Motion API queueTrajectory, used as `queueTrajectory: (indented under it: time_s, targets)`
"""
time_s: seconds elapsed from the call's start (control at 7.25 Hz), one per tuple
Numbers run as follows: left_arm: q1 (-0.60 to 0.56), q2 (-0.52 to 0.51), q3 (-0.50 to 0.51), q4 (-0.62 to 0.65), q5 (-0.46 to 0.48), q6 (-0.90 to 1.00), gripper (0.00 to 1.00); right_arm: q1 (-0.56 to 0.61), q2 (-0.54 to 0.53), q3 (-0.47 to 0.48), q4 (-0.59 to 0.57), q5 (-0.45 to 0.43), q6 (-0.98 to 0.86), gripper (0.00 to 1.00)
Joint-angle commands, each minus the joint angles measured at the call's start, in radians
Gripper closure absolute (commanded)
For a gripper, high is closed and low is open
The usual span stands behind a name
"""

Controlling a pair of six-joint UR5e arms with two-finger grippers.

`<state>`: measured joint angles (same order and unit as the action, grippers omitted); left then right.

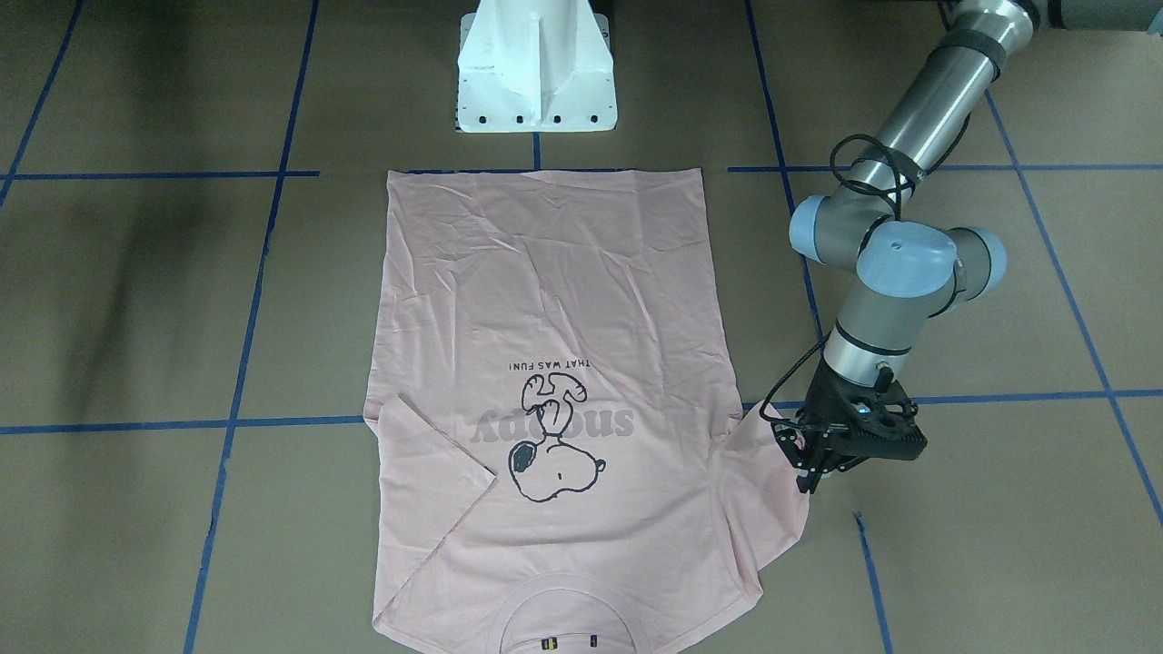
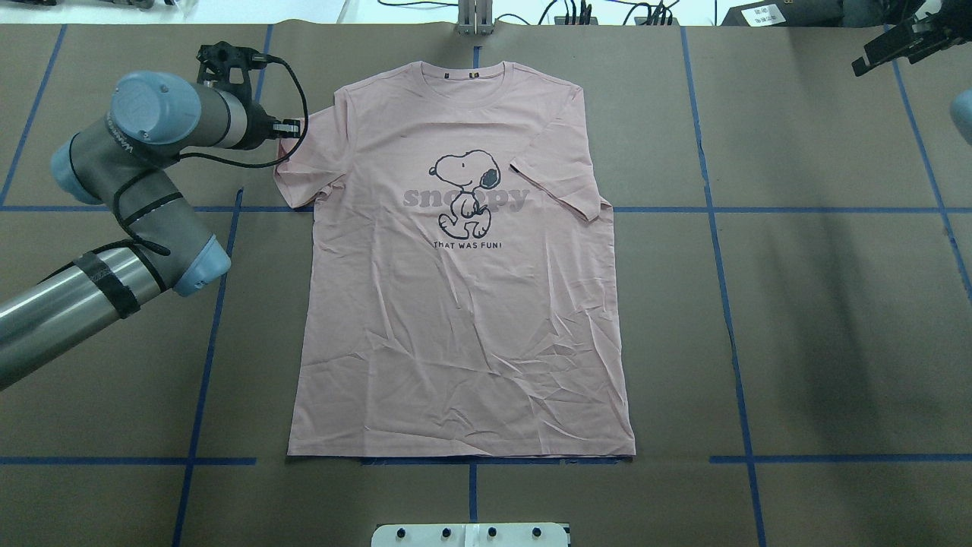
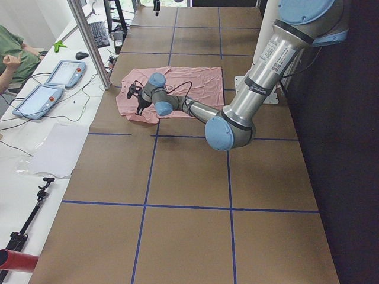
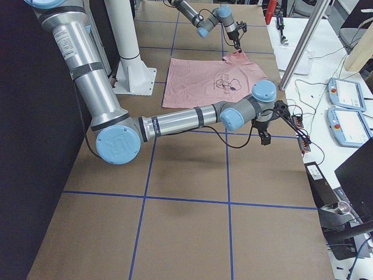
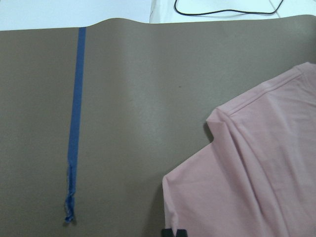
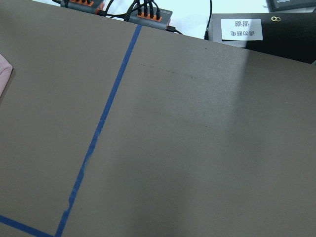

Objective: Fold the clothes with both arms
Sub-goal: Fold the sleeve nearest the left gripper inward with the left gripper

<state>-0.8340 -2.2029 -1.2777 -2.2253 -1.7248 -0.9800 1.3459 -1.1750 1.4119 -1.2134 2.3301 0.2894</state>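
So the pink T-shirt (image 2: 463, 304) is spread print-up on the table (image 2: 797, 304) straight out from the white pedestal (image 1: 536, 73), hem nearest the pedestal and collar at the end farthest from it. That makes sense to me, since the body is lined up square so the sides can be flipped in cleanly. At that far-from-pedestal end, on the robot's left, the left gripper (image 1: 807, 477) looks clamped onto the outer edge of the sleeve (image 1: 763, 490). The cloth bunches and puckers up toward the fingers, so I'd say it's pinching the hem to carry that sleeve in over the chest. The other sleeve (image 2: 558, 178) already lies folded in across the front, right beside the dog print, so my guess is this is the matching half of the sleeve step, with the long folds not yet done. The right gripper (image 4: 265, 137) hangs over bare table well off to the pedestal's other side, nowhere near the shirt, probably just parked out of the way. Its claw is open.
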Motion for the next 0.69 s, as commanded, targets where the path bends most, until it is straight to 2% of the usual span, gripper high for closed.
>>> queueTrajectory:
  time_s: [0.0, 0.14, 0.41, 0.55]
  targets:
    - [0.05, -0.105, -0.026, 0.14, 0.002, -0.15, 1.0, 0.001, 0.0, 0.001, 0.0, 0.0, 0.001, 0.0]
    - [0.065, -0.133, -0.02, 0.159, 0.005, -0.176, 1.0, -0.001, 0.0, -0.001, 0.0, 0.0, 0.001, 0.0]
    - [0.082, -0.185, 0.062, 0.159, 0.011, -0.206, 1.0, -0.001, 0.0, 0.001, 0.0, 0.0, 0.001, 0.0]
    - [0.095, -0.222, 0.111, 0.157, 0.013, -0.191, 0.37, -0.001, 0.0, 0.002, 0.0, 0.0, 0.001, 0.0]
